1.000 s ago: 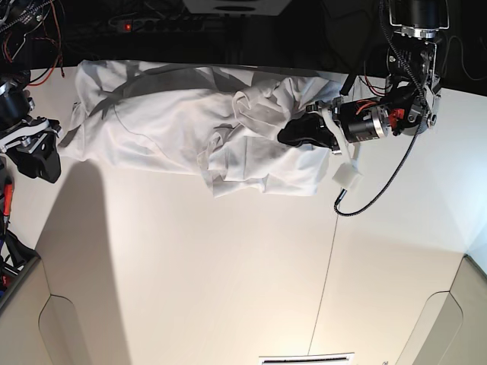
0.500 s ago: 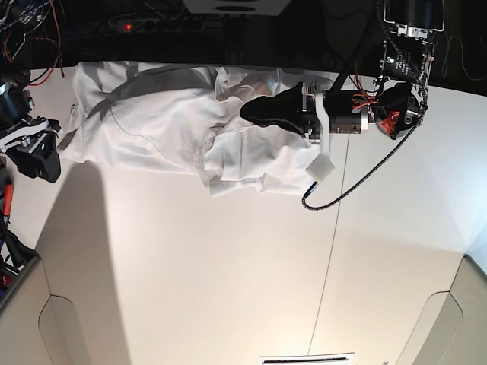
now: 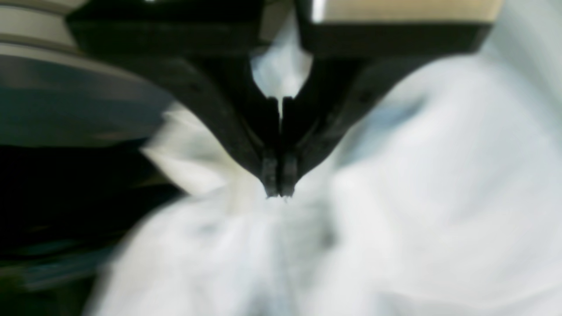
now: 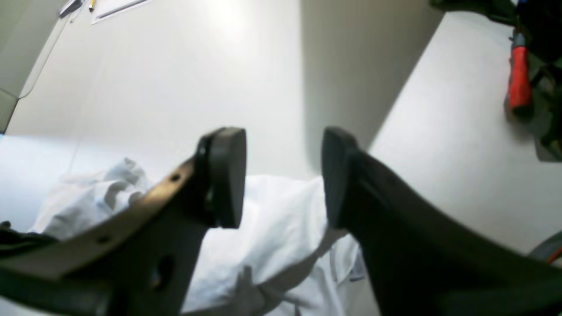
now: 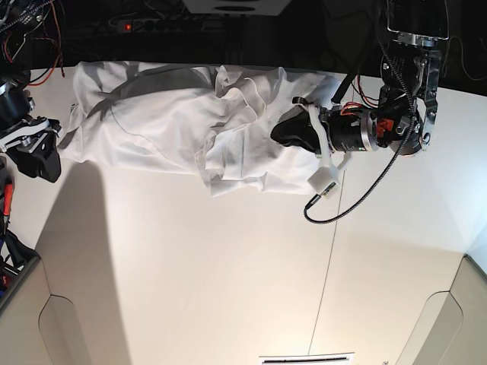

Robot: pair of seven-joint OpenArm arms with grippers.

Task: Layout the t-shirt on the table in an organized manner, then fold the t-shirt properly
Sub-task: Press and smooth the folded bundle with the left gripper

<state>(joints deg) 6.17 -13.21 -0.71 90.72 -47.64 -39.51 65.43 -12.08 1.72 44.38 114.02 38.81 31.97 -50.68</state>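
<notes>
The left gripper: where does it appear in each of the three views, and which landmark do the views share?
Base: the left gripper is right of centre near the top, over the t-shirt.
Left wrist: it fills the upper centre, jaws together over white cloth.
Right wrist: its dark tip shows at the left edge; the jaws in front are the right gripper.
Shared landmark: the t-shirt.

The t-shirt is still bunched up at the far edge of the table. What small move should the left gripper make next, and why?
Probably grip the t-shirt, then pull toward the near side. The left gripper is shut but empty above the t-shirt, which lies crumpled along the far edge of the table, so drawing it nearer should spread it.
</notes>
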